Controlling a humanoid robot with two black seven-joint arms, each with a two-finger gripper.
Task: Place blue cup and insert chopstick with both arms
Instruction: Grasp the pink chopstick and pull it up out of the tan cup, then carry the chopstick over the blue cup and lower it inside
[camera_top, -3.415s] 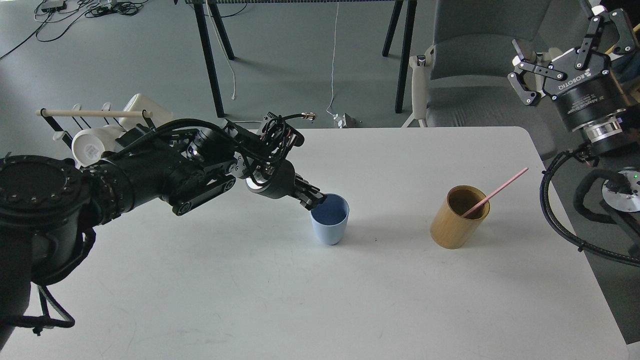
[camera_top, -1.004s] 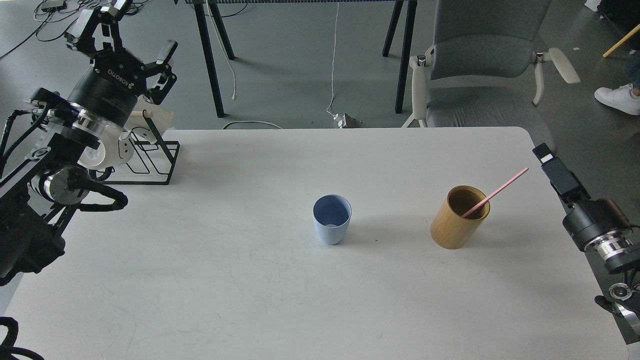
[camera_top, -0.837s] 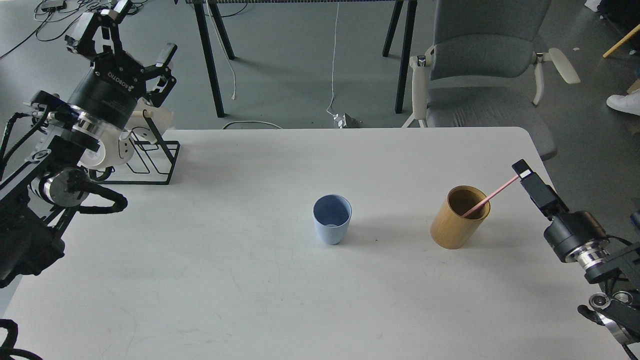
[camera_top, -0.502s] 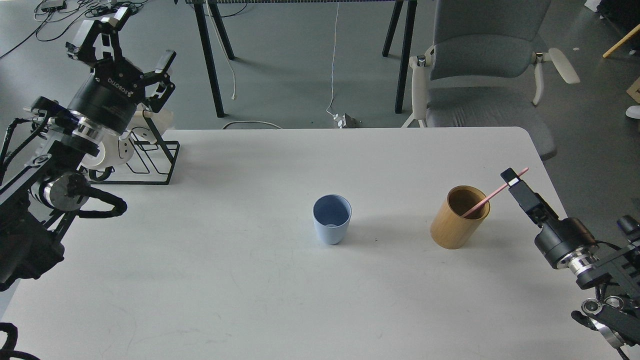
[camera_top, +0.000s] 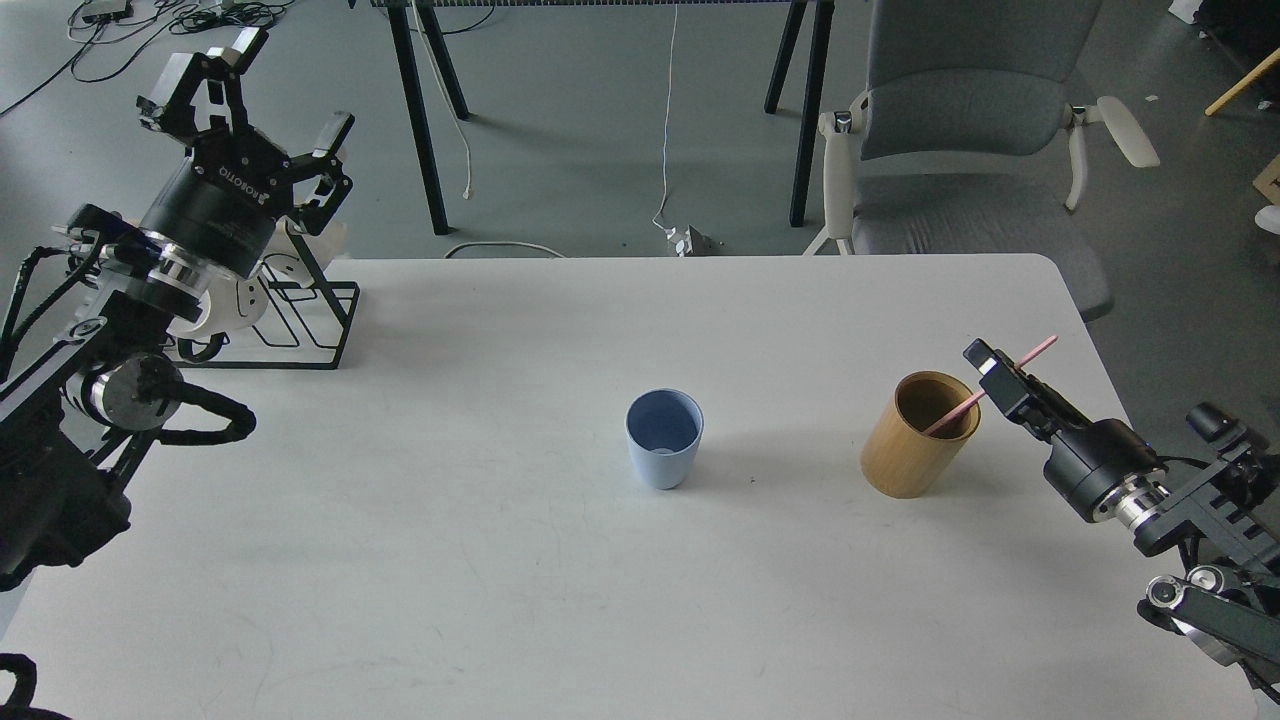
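Pale-blue cup (camera_top: 664, 439) upright, pink chopstick (camera_top: 985, 390) leaning

Both arms are black and jointed, with silver wrist rings and looping black cables — the left pincer (camera_top: 245, 105) carries white "ROBOTIQ" lettering, linked fingers and pale pads.

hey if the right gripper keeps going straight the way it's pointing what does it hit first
Most likely the pink chopstick: the right gripper points up-left and its tip already overlaps the stick leaning out of the bamboo holder. From this single view I cannot tell whether they touch.
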